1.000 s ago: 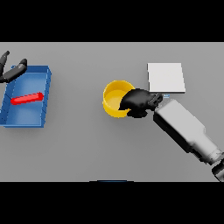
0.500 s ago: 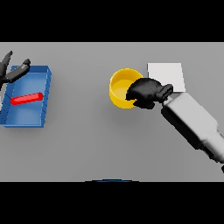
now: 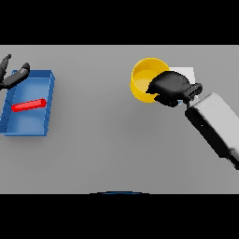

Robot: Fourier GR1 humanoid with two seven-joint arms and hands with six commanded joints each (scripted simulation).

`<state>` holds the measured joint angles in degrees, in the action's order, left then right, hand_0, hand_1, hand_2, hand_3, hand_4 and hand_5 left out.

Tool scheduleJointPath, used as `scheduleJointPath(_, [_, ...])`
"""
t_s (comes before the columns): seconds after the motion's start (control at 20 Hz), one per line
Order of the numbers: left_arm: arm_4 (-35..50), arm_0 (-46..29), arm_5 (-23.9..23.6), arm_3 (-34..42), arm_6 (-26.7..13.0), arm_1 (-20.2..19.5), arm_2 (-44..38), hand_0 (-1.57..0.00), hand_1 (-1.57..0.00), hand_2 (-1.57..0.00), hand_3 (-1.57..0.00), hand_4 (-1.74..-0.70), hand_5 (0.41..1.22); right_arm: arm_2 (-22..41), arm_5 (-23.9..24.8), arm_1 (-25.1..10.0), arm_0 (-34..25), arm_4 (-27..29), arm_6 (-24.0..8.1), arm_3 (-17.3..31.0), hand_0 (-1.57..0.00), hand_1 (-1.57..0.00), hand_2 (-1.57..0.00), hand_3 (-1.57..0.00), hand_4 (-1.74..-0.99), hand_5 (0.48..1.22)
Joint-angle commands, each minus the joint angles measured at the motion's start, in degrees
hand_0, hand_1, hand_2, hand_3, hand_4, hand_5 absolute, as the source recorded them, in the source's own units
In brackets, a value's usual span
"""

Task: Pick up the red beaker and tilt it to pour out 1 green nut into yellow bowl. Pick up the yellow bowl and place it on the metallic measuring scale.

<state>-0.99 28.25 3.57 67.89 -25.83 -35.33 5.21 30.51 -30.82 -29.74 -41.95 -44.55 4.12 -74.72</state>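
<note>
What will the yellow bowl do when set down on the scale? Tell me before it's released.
The yellow bowl looks rigid, so the right hand gripping its rim probably won't deform it. Its broad, round shape suggests it should sit stably rather than tip. It looks light and smooth, so it may slide on the metallic scale.

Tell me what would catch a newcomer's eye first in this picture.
The yellow bowl at upper right, gripped at its near rim by the right hand, partly covers the pale scale behind it. At far left a red beaker lies in a blue tray, the left hand beside its far corner.
</note>
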Motion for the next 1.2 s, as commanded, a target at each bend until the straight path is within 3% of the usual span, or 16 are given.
scheduleJointPath(0.0, [0.1, -0.3, -0.2, 0.3, -0.3, 0.2, 0.1, 0.0, 0.0, 0.0, 0.0, -0.83, 0.733, -0.9, 1.1, -0.2, -1.5, -0.2, 0.4, 1.9, -1.56, -1.57, -1.53, -1.16, -1.741, 1.221])
scheduleJointPath(0.25, [-0.2, -0.1, -0.7, 0.5, -2.1, 0.7, 0.5, 0.0, 0.0, 0.0, 0.0, -0.85, 0.754, -3.1, 5.7, -2.3, -3.4, -0.7, 2.6, 9.9, -1.57, -1.57, -1.55, -1.16, -1.741, 1.221])
scheduleJointPath(0.4, [0.3, -0.6, -0.6, 1.3, -3.2, -0.2, -0.3, 0.0, 0.0, 0.0, 0.0, -0.85, 0.761, -4.0, 8.7, -1.3, -4.7, -1.5, 1.4, 16.2, -1.57, -1.57, -1.55, -1.15, -1.741, 1.221])
scheduleJointPath(0.7, [-0.3, 0.0, -1.2, 1.4, -4.9, 0.5, 0.4, 0.0, 0.0, 0.0, 0.0, -0.86, 0.789, -5.2, 13.9, -0.5, -6.4, -1.9, 5.3, 27.8, -1.57, -1.57, -1.45, -1.24, -1.741, 1.221])
scheduleJointPath(1.15, [-0.3, 0.4, -0.5, 0.8, -5.2, -0.1, 0.2, 0.0, 0.0, 0.0, 0.0, -0.85, 0.796, -5.3, 16.0, 1.8, -6.9, -1.9, 6.0, 34.8, -1.57, -1.57, -1.38, -1.42, -1.741, 1.221])
